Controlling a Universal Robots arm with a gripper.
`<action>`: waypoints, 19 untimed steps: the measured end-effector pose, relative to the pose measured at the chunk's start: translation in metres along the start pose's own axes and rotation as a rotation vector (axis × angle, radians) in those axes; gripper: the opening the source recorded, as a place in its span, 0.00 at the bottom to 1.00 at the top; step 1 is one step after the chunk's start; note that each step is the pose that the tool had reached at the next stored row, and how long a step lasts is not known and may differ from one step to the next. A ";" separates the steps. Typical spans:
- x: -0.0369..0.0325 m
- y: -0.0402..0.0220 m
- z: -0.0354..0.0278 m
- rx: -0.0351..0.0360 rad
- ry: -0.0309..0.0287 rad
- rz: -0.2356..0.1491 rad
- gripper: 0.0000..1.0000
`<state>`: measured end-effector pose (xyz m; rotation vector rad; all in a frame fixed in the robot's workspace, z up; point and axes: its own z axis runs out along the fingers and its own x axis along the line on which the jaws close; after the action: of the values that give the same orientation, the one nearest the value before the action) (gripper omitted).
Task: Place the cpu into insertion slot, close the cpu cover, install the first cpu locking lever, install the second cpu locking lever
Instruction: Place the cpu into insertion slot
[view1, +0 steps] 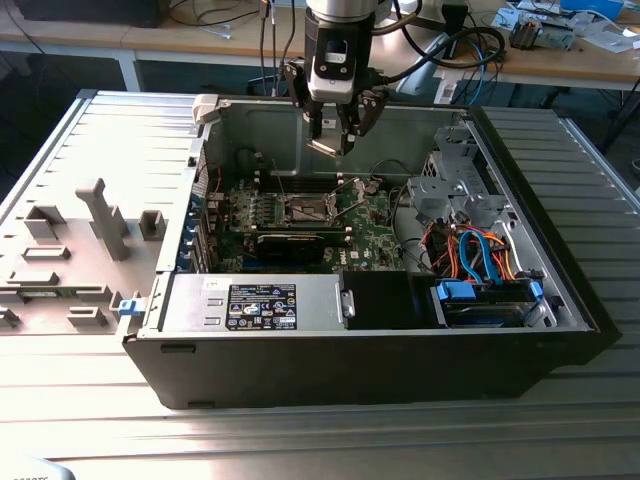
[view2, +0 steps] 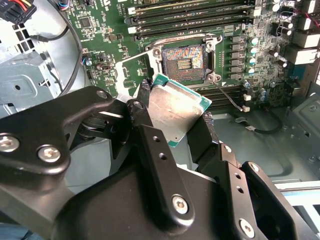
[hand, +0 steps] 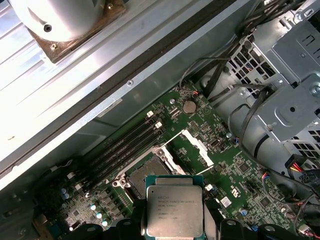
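Even, cool light from overhead fills the exterior view: the ribbed table (view1: 90, 150) reads pale and bright, while the computer case (view1: 350, 370) shows a near-black front wall and a softly shaded interior. In both wrist views the cpu (hand: 174, 212) (view2: 175, 112) top reads as soft grey metal. Dull highlights sit on the gripper (view2: 175, 107) links.

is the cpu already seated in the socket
No, the cpu is held in the gripper above the board, and the socket lies open with its dark centre bare.
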<state>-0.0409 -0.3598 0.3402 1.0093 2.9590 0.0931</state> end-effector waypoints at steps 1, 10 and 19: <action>0.0000 0.0000 0.0000 -0.0001 -0.0001 0.000 0.54; 0.0000 0.0000 0.0001 0.0000 -0.0002 0.003 0.54; 0.0000 0.0000 0.0006 0.0007 -0.0017 0.018 0.54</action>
<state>-0.0409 -0.3598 0.3396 1.0358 2.9490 0.0914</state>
